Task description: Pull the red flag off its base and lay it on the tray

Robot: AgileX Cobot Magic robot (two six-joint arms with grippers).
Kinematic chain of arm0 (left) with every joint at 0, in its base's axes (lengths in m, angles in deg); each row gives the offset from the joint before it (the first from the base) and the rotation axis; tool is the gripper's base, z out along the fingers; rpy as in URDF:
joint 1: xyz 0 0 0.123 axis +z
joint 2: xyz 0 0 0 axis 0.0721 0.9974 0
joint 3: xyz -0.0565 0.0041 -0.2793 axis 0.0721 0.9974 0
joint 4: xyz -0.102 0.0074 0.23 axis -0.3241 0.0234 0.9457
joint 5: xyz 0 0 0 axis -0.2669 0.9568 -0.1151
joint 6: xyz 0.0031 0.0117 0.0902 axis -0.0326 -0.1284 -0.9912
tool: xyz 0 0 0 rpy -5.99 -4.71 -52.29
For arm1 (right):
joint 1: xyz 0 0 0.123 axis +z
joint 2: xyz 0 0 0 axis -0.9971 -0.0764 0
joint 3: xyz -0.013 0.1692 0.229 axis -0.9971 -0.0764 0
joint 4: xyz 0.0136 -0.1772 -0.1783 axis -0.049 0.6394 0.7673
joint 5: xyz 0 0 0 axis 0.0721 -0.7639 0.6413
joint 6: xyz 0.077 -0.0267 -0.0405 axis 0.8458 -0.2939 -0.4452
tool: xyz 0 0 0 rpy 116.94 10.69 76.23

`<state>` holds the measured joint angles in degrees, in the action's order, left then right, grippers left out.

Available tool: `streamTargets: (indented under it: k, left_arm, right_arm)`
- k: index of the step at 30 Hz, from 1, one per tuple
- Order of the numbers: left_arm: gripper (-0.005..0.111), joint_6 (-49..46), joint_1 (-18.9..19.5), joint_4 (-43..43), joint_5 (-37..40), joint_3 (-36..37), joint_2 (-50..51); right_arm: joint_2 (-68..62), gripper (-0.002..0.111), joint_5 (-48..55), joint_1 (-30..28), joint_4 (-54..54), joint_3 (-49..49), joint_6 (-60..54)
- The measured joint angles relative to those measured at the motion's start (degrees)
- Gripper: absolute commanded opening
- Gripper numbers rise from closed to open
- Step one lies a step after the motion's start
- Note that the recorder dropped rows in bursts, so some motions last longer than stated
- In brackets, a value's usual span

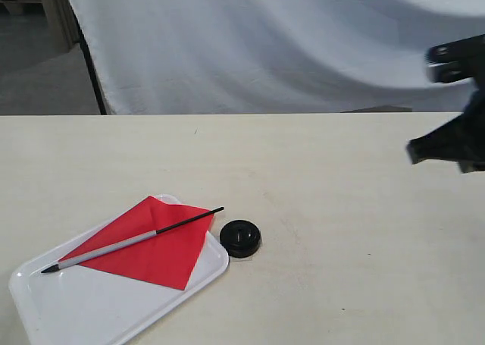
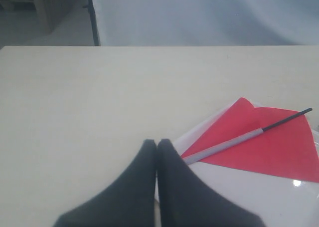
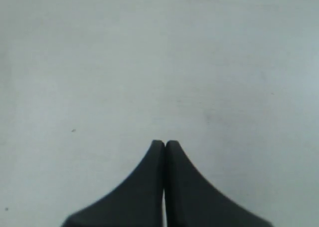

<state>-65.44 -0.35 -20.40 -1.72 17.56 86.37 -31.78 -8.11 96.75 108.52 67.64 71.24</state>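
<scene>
Nearest me in the exterior view, the white tray [image 1: 83, 307] holds the red flag [image 1: 163, 258] lying flat, stick across the cloth, and the black base [image 1: 240, 237] sits on the table [image 1: 356, 231] just beside the tray's corner. From the left wrist I see the left gripper [image 2: 157, 143] pinched together on nothing near the tray's edge. From the right wrist, the right gripper [image 3: 165, 143] is likewise closed and empty over the table.

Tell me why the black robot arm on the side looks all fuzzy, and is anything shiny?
Exterior view: the right arm at the edge is smeared, probably motion blur. Left wrist view: a small white glare spot sits on the tray, and the close left gripper looks soft. Right wrist view: the table looks pale and washed out.
</scene>
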Motion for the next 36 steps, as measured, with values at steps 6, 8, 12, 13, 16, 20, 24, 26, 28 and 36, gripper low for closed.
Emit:
streamTargets:
  k: [6,8,12,13,16,20,24,26,28,36]
  left_arm:
    - [0.0,0.0,0.0,0.0,0.0,0.0,0.0]
    - [0.0,0.0,0.0,0.0,0.0,0.0,0.0]
    - [0.0,0.0,0.0,0.0,0.0,0.0,0.0]
    - [0.0,0.0,0.0,0.0,0.0,0.0,0.0]
    - [0.0,0.0,0.0,0.0,0.0,0.0,0.0]
    - [0.0,0.0,0.0,0.0,0.0,0.0,0.0]
    - [0.0,0.0,0.0,0.0,0.0,0.0,0.0]
    - [0.0,0.0,0.0,0.0,0.0,0.0,0.0]
    - [0.0,0.0,0.0,0.0,0.0,0.0,0.0]
    - [0.0,0.0,0.0,0.0,0.0,0.0,0.0]
  right_arm:
    - [17.1,0.0,-19.7,-11.1,1.4,-16.8,2.9]
    - [23.0,0.0,-25.9,-13.3,2.0,-20.8,3.2]
    - [32.1,0.0,-37.2,-15.1,2.5,-24.7,3.5]
    - [33.6,0.0,-39.1,-15.3,2.5,-25.2,3.5]
    - [37.4,0.0,-42.1,-15.4,2.5,-26.9,4.2]
    - [41.8,0.0,-43.6,-15.4,2.0,-28.4,6.0]
    - [47.0,0.0,-48.0,-15.4,2.1,-28.4,4.5]
    - [48.5,0.0,-51.8,-15.4,2.1,-28.4,4.3]
    - [49.4,0.0,-54.5,-15.4,2.0,-28.4,4.3]
    - [55.8,0.0,-48.9,-13.5,0.7,-30.3,9.0]
